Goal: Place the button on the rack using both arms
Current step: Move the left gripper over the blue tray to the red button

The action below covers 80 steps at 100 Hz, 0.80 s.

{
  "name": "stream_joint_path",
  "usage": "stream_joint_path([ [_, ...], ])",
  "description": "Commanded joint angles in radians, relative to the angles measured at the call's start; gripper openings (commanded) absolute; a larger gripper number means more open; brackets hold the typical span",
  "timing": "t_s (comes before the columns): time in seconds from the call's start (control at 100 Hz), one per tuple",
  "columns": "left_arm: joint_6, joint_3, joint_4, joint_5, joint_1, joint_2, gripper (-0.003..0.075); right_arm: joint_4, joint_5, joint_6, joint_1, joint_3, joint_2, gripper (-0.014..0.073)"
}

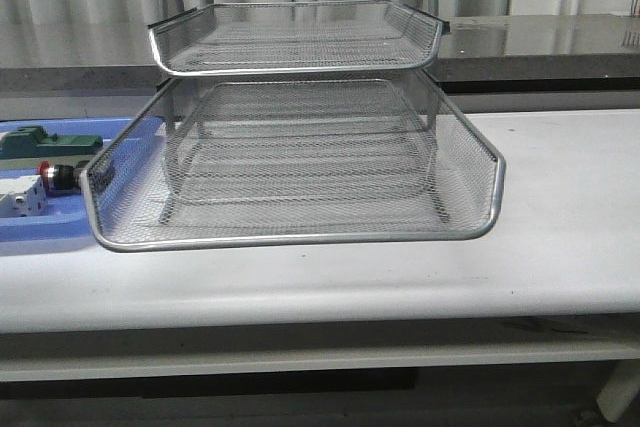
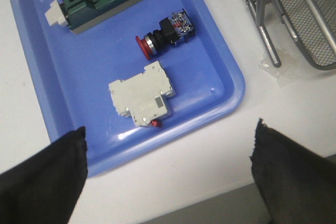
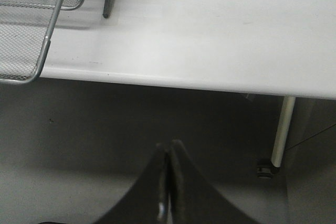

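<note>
The button point(image 2: 167, 32), red-capped with a silver collar and black-and-blue body, lies on its side in the blue tray point(image 2: 220, 103); the front view shows it point(image 1: 58, 176) at the far left, partly behind the rack. The silver wire-mesh rack point(image 1: 300, 162) stands mid-table, with its legs point(image 2: 268, 40) showing in the left wrist view and a corner point(image 3: 26, 30) in the right wrist view. My left gripper point(image 2: 169, 148) hangs open above the tray's near edge, nothing between its fingers. My right gripper point(image 3: 169, 153) is shut and empty, out past the table's front edge. Neither arm shows in the front view.
In the blue tray, a green-and-grey block point(image 2: 100, 1) lies beyond the button and a white boxy part point(image 2: 142, 99) lies nearer my left gripper. The white table point(image 1: 560, 237) runs right of the rack. A table leg point(image 3: 281, 135) stands below its front edge.
</note>
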Motion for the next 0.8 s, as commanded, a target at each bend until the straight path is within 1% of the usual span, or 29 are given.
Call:
stream_joint_path([
  [0.0,0.087,-0.07,-0.034,-0.083,-0.003,0.018,0.0601,-0.011,-0.058,0.0,-0.006,-0.026,0.005,-0.0069],
  [0.07,0.154,-0.118,-0.052,-0.103,-0.003,0.069,0.0601,-0.011,-0.057,0.0,-0.006,-0.026,0.005,-0.0069],
  [0.14,0.199,-0.18,-0.052,-0.093,-0.003,0.126,0.0601,-0.011,-0.057,0.0,-0.006,-0.026,0.005,-0.0069],
  [0.25,0.286,-0.292,-0.044,-0.028,-0.003,0.224,0.0601,-0.011,-0.057,0.0,-0.006,-0.026,0.005,-0.0069],
  [0.37,0.342,-0.408,-0.049,0.046,-0.003,0.333,0.0601,-0.011,-0.057,0.0,-0.006,-0.026,0.005,-0.0069],
  [0.47,0.364,-0.496,-0.049,0.092,-0.003,0.423,0.0601,-0.011,-0.057,0.0,-0.006,-0.026,0.005,-0.0069],
  [0.6,0.376,-0.593,-0.044,0.119,-0.003,0.529,0.0601,-0.011,-0.057,0.0,-0.006,-0.026,0.005,-0.0069],
  [0.79,0.39,-0.677,-0.044,0.128,-0.003,0.637,0.0601,-0.011,-0.055,0.0,-0.006,-0.026,0.005,-0.0069],
])
